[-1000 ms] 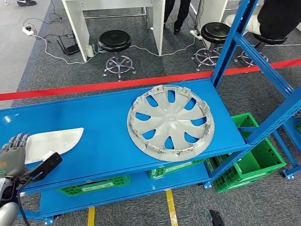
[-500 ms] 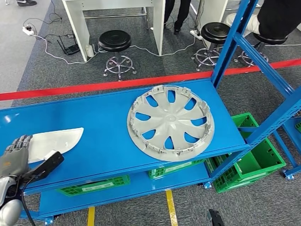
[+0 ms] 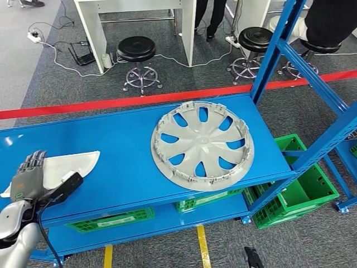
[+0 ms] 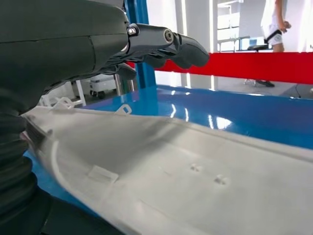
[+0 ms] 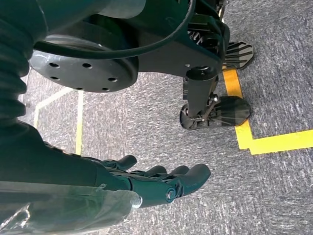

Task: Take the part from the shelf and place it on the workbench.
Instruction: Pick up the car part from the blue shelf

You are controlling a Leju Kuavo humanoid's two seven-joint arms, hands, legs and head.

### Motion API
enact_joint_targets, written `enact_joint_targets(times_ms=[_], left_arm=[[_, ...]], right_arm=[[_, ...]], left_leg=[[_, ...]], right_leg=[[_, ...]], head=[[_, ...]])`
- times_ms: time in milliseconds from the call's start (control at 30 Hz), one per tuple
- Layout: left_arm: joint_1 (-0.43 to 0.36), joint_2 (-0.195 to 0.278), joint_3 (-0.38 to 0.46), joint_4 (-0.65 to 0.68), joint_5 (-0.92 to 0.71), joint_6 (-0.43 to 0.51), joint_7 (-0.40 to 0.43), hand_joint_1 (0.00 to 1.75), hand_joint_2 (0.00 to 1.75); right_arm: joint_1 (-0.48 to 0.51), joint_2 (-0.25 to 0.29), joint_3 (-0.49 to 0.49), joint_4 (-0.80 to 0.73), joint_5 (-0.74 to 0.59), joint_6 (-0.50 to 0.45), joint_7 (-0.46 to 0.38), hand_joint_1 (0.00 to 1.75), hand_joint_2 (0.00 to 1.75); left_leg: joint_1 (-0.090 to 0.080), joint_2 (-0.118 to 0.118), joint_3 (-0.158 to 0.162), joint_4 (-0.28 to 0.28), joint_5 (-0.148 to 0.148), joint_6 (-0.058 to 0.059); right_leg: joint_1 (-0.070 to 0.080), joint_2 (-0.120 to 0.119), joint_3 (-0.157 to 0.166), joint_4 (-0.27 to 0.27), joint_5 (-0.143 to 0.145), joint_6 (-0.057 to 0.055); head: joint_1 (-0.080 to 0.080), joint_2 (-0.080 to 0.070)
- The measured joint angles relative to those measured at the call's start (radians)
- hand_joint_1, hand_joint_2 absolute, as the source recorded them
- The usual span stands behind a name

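Observation:
A flat white part (image 3: 71,164) lies at the left end of the blue shelf (image 3: 122,151). My left hand (image 3: 29,178) reaches over the part's near end, fingers spread above it and the dark wrist camera jutting out along its front edge. In the left wrist view the fingers (image 4: 166,41) hover above the white part (image 4: 177,171) with a gap beneath them; the hand holds nothing. A grey hubcap (image 3: 202,146) lies mid-shelf, well right of the hand. My right hand (image 5: 155,181) hangs over the carpet, fingers loosely extended and holding nothing.
Blue shelf uprights (image 3: 273,50) rise at the right. Green crates (image 3: 303,190) sit on the lower shelf and the floor. Beyond a red barrier tape (image 3: 105,103) stand black stools (image 3: 135,50), a white table and people's legs. A person (image 4: 275,24) stands far off.
My left hand has moved forward and up over the near end of the white part, its wrist camera moving right along the shelf front. The part and hubcap have not moved.

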Motion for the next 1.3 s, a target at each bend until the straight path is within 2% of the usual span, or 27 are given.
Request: enact_joint_targets(times_ms=[267, 300, 333, 367, 467, 500, 533, 1000, 1300], left_arm=[[-0.058, -0.037, 0.022, 0.081, -0.038, 0.021, -0.009, 0.00, 1.75], [-0.061, -0.039, 0.023, 0.085, -0.041, 0.023, -0.009, 0.03, 1.75], [-0.064, -0.041, 0.025, 0.089, -0.045, 0.025, -0.009, 0.14, 1.75], [-0.066, -0.043, 0.026, 0.093, -0.050, 0.028, -0.009, 0.33, 1.75], [-0.068, -0.048, 0.031, 0.105, -0.066, 0.037, -0.010, 1.41, 1.75], [-0.067, -0.050, 0.033, 0.108, -0.072, 0.040, -0.012, 1.66, 1.75], [-0.066, -0.053, 0.037, 0.110, -0.078, 0.044, -0.014, 1.71, 1.75], [-0.048, -0.080, 0.058, 0.112, -0.115, 0.053, -0.025, 1.75, 1.75], [-0.011, -0.089, 0.080, 0.049, -0.071, 0.067, -0.054, 1.75, 1.75]], right_arm=[[-0.011, 0.007, 0.000, 0.000, 0.016, -0.001, 0.004, 0.00, 1.75], [-0.011, 0.008, 0.000, 0.000, 0.017, -0.001, 0.004, 0.00, 1.75], [-0.011, 0.008, 0.000, 0.000, 0.019, -0.001, 0.004, 0.00, 1.75], [-0.011, 0.008, 0.000, 0.000, 0.020, -0.001, 0.005, 0.00, 1.75], [-0.011, 0.010, 0.000, 0.000, 0.030, -0.003, 0.010, 0.00, 1.75], [-0.011, 0.010, 0.000, 0.000, 0.034, -0.004, 0.011, 0.00, 1.75], [-0.011, 0.010, 0.000, 0.000, 0.037, -0.004, 0.012, 0.00, 1.75], [-0.009, 0.012, -0.011, 0.000, 0.049, -0.004, 0.001, 0.00, 1.75], [-0.005, 0.012, -0.038, 0.000, 0.051, -0.005, -0.008, 0.00, 1.75]], left_leg=[[0.000, 0.000, 0.003, 0.000, 0.001, -0.001], [0.000, 0.000, 0.004, 0.000, 0.001, -0.001], [0.000, 0.000, 0.004, 0.000, 0.001, -0.001], [0.000, 0.000, 0.004, -0.001, 0.001, -0.001], [0.000, 0.000, 0.005, -0.001, 0.001, -0.002], [0.000, 0.000, 0.005, -0.001, 0.001, -0.002], [0.000, 0.000, 0.005, -0.001, 0.001, -0.002], [0.000, 0.000, 0.004, -0.001, 0.001, -0.002], [0.000, 0.000, 0.004, -0.001, 0.001, -0.002]], right_leg=[[0.000, 0.000, 0.003, 0.001, 0.000, 0.000], [0.000, 0.000, 0.003, 0.001, 0.000, 0.000], [0.000, 0.000, 0.003, 0.001, 0.000, 0.000], [0.000, 0.000, 0.004, 0.001, 0.000, 0.000], [0.000, 0.000, 0.004, 0.001, 0.000, 0.000], [0.000, 0.000, 0.004, 0.001, 0.000, 0.000], [0.000, 0.000, 0.003, 0.001, 0.000, 0.000], [0.000, 0.001, 0.002, 0.001, 0.000, -0.001], [0.000, 0.001, 0.001, 0.001, 0.000, -0.001]], head=[[0.000, 0.000], [0.000, 0.000], [0.000, 0.000], [0.000, 0.000], [0.000, 0.000], [0.000, 0.000], [0.000, 0.000], [0.000, 0.000], [0.000, 0.000]])
